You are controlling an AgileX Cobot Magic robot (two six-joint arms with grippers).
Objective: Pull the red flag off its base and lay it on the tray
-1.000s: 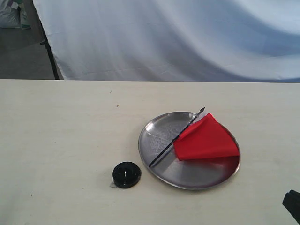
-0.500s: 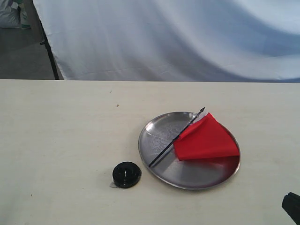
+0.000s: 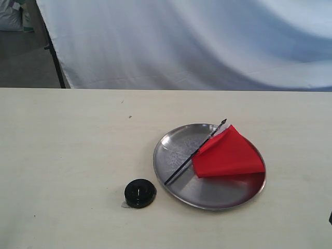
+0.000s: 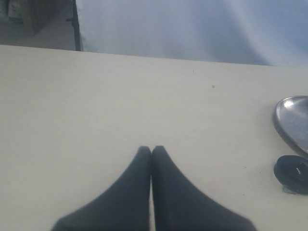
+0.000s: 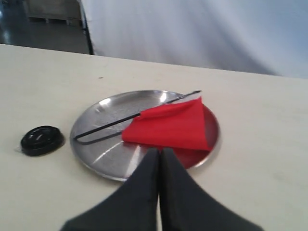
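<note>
The red flag [image 3: 228, 154] lies flat on the steel tray [image 3: 179, 142], its thin black stick [image 3: 194, 153] slanting across the plate. The black round base [image 3: 139, 193] sits alone on the table just left of the tray. In the right wrist view the flag [image 5: 168, 126], tray [image 5: 96, 130] and base [image 5: 42, 140] all show beyond my right gripper [image 5: 159, 150], which is shut and empty. My left gripper [image 4: 151, 148] is shut over bare table, with the base [image 4: 291, 173] and the tray's rim [image 4: 284, 126] off to one side. Neither gripper's fingers appear in the exterior view.
A pale wooden table [image 3: 72, 150] carries everything. A white cloth backdrop [image 3: 197, 41] hangs behind its far edge, with a dark stand leg [image 3: 54, 57] at the back left. A dark sliver [image 3: 330, 218] shows at the exterior view's right edge.
The dark part of the right arm at the lower right edge of the exterior view has drawn almost wholly out of the frame. The flag, tray and base have not moved.
</note>
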